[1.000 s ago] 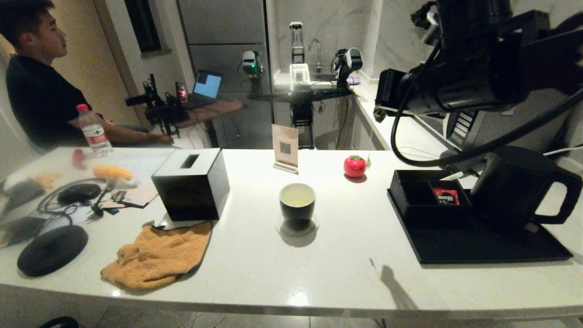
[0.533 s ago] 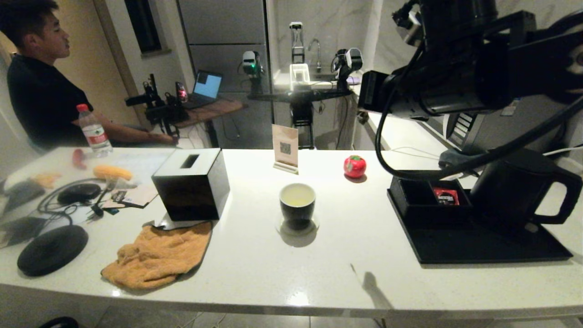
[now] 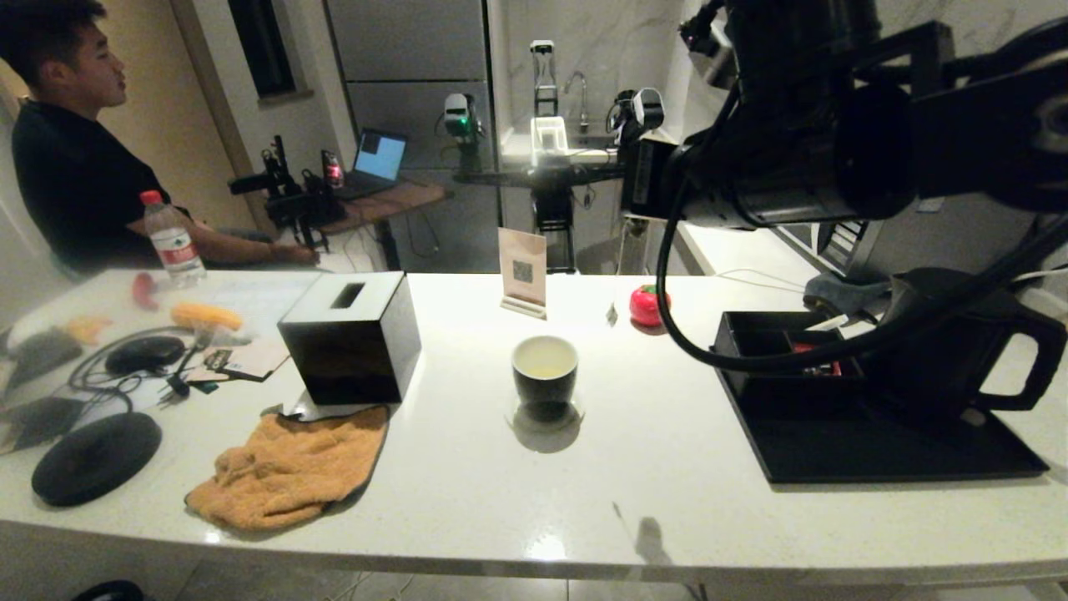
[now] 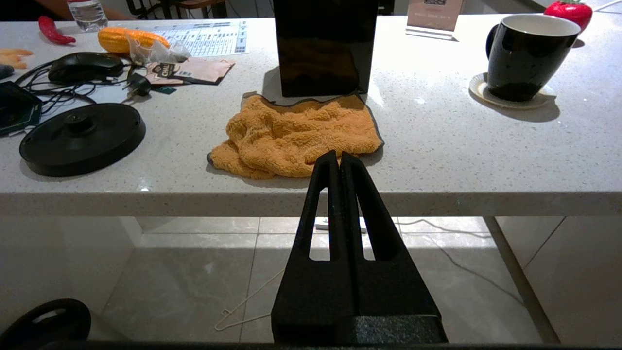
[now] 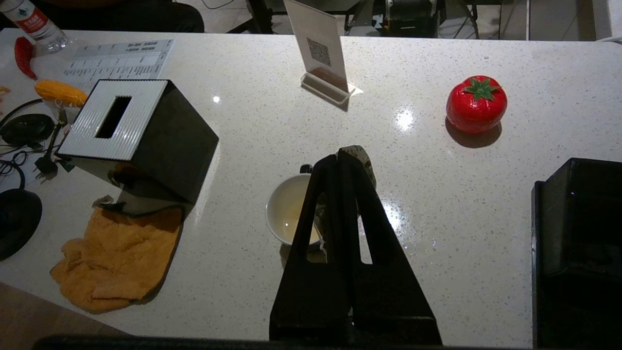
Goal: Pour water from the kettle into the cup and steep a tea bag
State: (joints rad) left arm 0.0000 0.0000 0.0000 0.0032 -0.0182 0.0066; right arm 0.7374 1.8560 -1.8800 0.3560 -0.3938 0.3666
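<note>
The black cup (image 3: 545,371), white inside with pale liquid in it, stands on a coaster mid-table; it also shows as the cup (image 5: 289,209) and the cup (image 4: 527,51). My right gripper (image 3: 632,259) hangs high, to the right of and above the cup, shut on the tea bag. The grey-green tea bag (image 3: 612,315) dangles below it. At the closed right gripper (image 5: 338,154) the tea bag (image 5: 363,163) peeks past the tips. The black kettle (image 3: 959,342) sits on the tray at right, partly behind my arm's cable. My left gripper (image 4: 340,154) is shut and empty, low before the table edge.
A black tissue box (image 3: 350,338) and an orange towel (image 3: 288,467) lie left of the cup. A card stand (image 3: 523,271) and a red tomato ornament (image 3: 649,305) stand behind it. The black tray (image 3: 876,455) is at right, a round black base (image 3: 96,459) at far left.
My right arm has swung left, away from the tray and toward the cup, carrying the tea bag. Its shadow on the table has slid left. The left gripper has stayed put.
</note>
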